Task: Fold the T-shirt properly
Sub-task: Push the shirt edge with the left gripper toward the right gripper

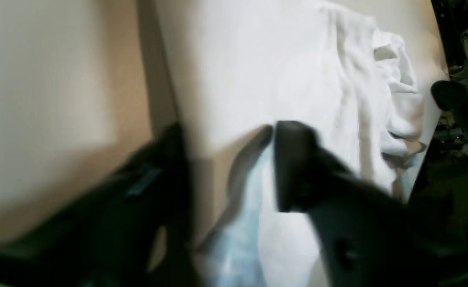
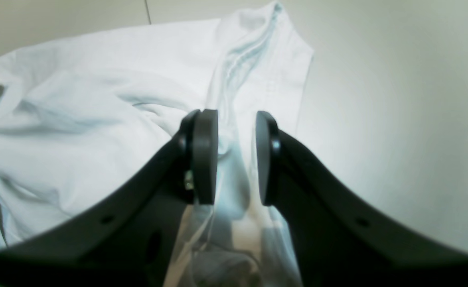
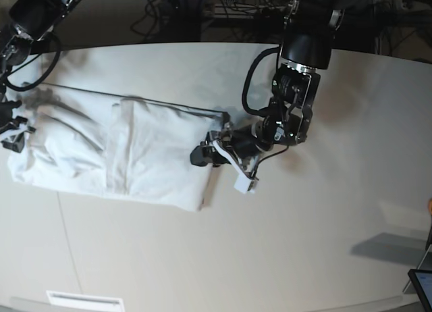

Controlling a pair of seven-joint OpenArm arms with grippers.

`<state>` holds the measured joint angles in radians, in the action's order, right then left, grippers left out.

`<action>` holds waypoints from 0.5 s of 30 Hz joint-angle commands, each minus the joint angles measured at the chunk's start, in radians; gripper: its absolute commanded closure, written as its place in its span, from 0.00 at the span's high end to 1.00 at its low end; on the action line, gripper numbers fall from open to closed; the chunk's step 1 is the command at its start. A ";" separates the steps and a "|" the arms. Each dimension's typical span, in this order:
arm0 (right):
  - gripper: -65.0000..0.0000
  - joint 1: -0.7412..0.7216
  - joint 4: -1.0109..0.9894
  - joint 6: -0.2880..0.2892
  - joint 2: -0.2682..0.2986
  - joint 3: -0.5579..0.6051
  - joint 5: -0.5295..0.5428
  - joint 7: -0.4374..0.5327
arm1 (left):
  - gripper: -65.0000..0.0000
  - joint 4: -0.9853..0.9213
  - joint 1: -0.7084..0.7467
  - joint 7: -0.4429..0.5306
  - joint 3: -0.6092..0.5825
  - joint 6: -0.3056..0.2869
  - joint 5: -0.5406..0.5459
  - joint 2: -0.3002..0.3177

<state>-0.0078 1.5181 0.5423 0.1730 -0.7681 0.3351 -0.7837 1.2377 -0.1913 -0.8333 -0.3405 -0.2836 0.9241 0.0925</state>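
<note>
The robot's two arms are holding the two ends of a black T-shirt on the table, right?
Not quite: the T-shirt is white, not black, as the base view shows. Nor are both arms holding it: the left gripper and right gripper are at its two ends on the table.

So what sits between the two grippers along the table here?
Only the T-shirt. In the base view it spans the whole stretch on the table, from the right gripper at one end to the left gripper at the other.

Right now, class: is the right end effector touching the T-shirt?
Not touching. In the right wrist view, the right end effector has a bunched fold of the T-shirt below its pads, the cloth pressed against neither one.
</note>
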 commanded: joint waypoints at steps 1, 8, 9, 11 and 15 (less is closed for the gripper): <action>0.25 -0.011 0.016 0.005 0.020 -0.003 0.019 0.023 | 0.25 0.001 -0.014 -0.013 -0.001 0.008 0.000 -0.001; 0.25 -0.011 0.016 0.005 0.020 -0.003 0.019 0.023 | 0.09 0.006 -0.004 -0.014 -0.001 0.008 0.000 0.017; 0.25 -0.011 0.016 0.005 0.020 -0.003 0.019 0.023 | 0.03 0.006 -0.004 -0.014 -0.001 0.008 0.002 0.022; 0.25 -0.011 0.016 0.005 0.020 -0.003 0.019 0.023 | 0.00 0.006 0.000 -0.014 -0.001 0.008 0.003 0.029; 0.25 -0.011 0.014 0.005 0.020 -0.003 0.019 0.025 | 0.00 0.037 0.034 -0.016 0.002 0.008 0.003 0.049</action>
<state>-0.0078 1.5181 0.5419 0.1734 -0.7681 0.3382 -0.7830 1.2625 -0.1535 -0.8333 -0.3405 -0.2859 0.9405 0.1322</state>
